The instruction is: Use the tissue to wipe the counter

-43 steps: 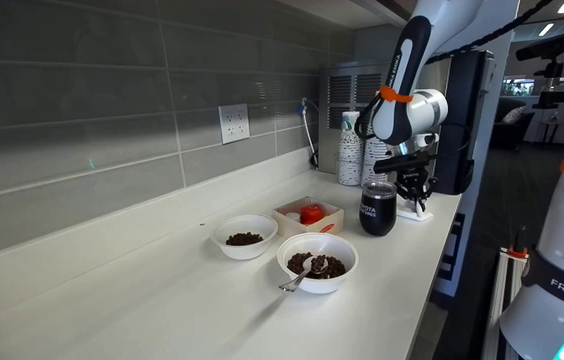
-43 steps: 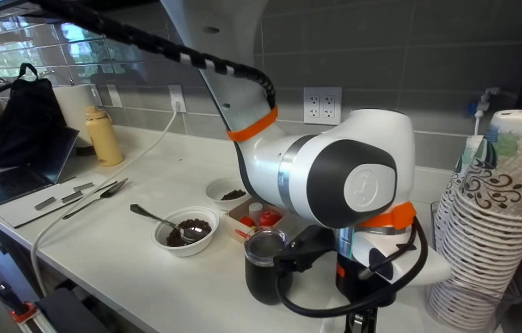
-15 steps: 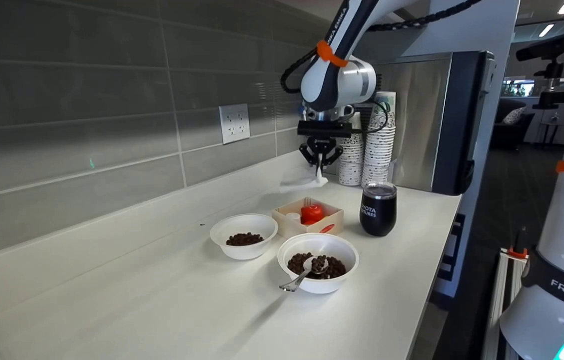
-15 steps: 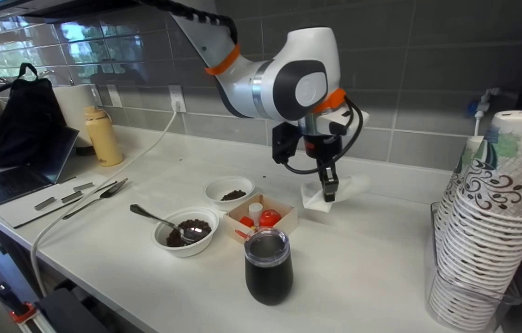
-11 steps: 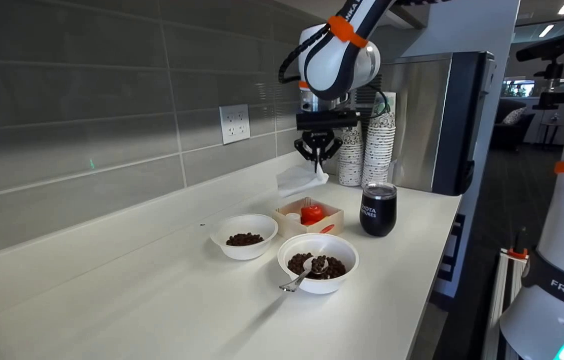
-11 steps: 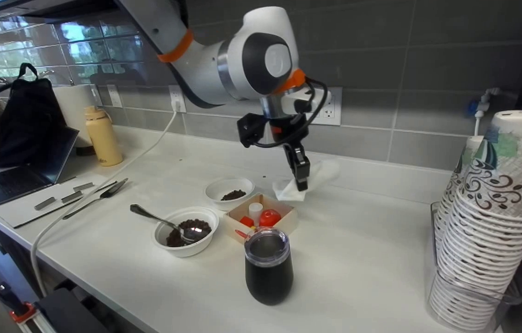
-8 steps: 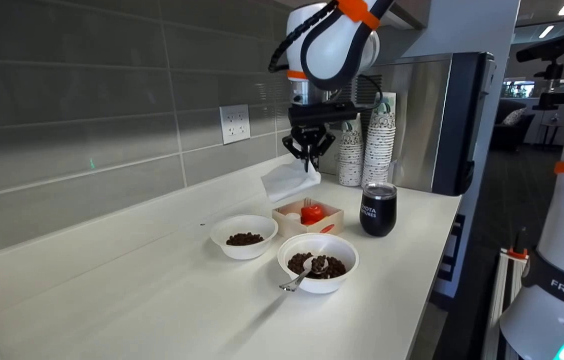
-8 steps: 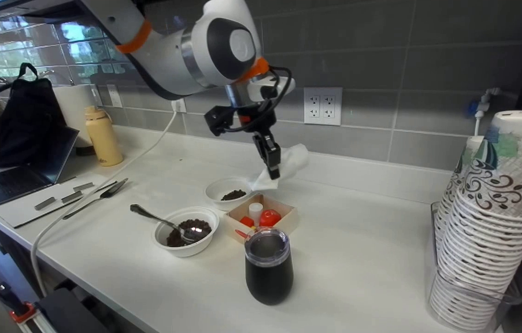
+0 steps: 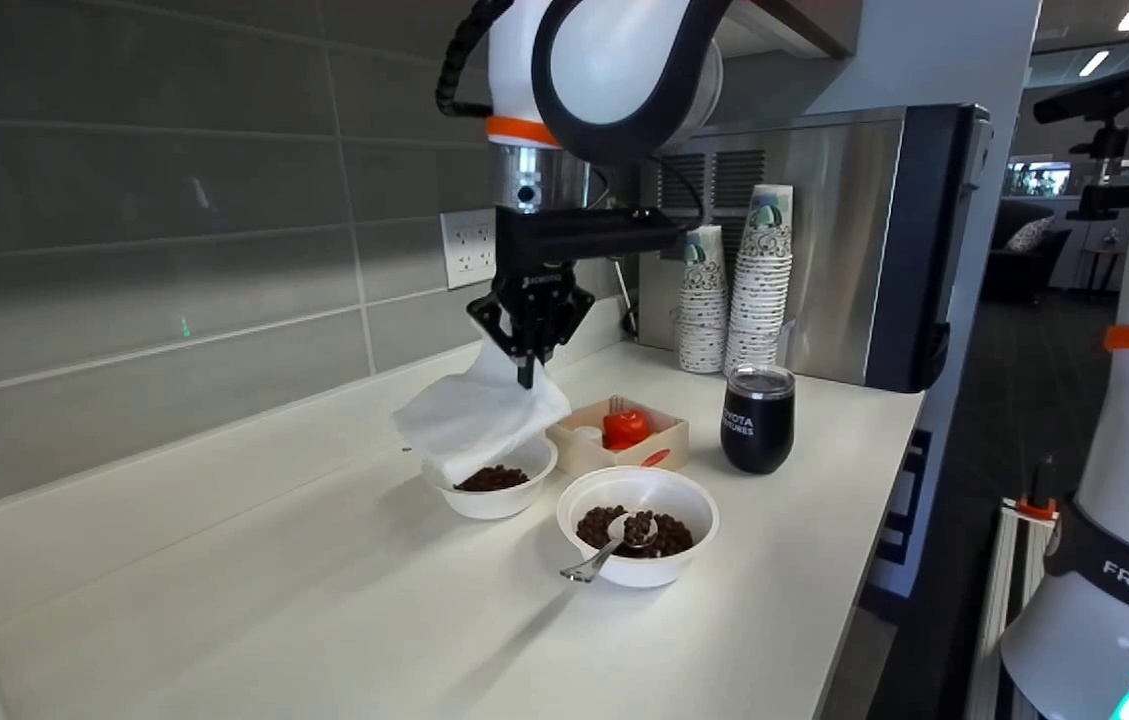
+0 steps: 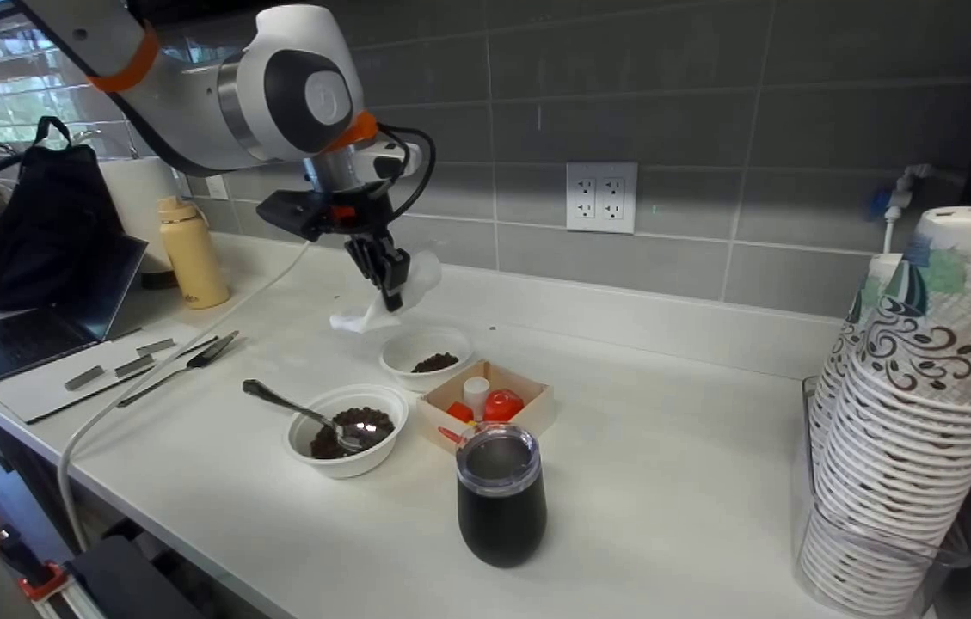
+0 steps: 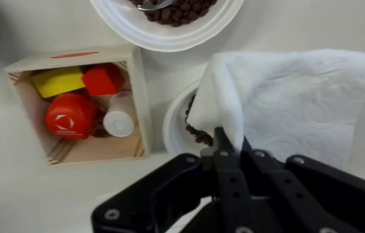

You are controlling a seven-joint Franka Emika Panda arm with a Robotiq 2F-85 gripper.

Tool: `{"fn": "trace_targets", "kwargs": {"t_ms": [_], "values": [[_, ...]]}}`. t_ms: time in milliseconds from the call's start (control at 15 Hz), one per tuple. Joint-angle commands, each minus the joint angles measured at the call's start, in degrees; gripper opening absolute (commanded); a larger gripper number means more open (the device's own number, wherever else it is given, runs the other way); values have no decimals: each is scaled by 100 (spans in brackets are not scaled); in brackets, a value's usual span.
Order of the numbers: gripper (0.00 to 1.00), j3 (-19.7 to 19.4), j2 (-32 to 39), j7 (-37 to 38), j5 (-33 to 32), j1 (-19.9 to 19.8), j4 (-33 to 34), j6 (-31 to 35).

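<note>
My gripper (image 9: 526, 375) is shut on a white tissue (image 9: 479, 415) and holds it in the air. In the wrist view the fingertips (image 11: 232, 139) pinch a fold of the tissue (image 11: 298, 103), which spreads to the right. The tissue hangs above the white bowl of brown pieces (image 9: 489, 508) nearest the wall and hides part of it. In an exterior view the gripper (image 10: 393, 303) is behind and above that bowl (image 10: 406, 348), the tissue (image 10: 369, 318) clear of the counter. The white counter (image 10: 666, 481) runs below everything.
A second bowl (image 9: 639, 572) holds brown pieces and a spoon (image 9: 589, 568) that juts over its rim. A wooden box (image 11: 142, 103) with small items stands beside the bowls. A black tumbler (image 10: 500, 524), cup stacks (image 10: 906, 447), a cable (image 10: 218, 318) and the tiled wall bound the area.
The gripper was low beyond the tumbler with the tissue at the counter. It has risen, passed behind the box and moved along the wall to above the bowl, carrying the tissue.
</note>
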Motion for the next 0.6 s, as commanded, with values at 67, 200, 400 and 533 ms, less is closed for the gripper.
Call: {"fn": "trace_targets", "kwargs": {"t_ms": [67,200,400,533], "values": [[2,66,921,-1820,1297,308,519,265],[2,133,1371,-2641,1806,356,807,250],[2,299,1958,-3835,2478,210,1325,212],[2,440,2232,-4225,2564,154,1664,93]]}}
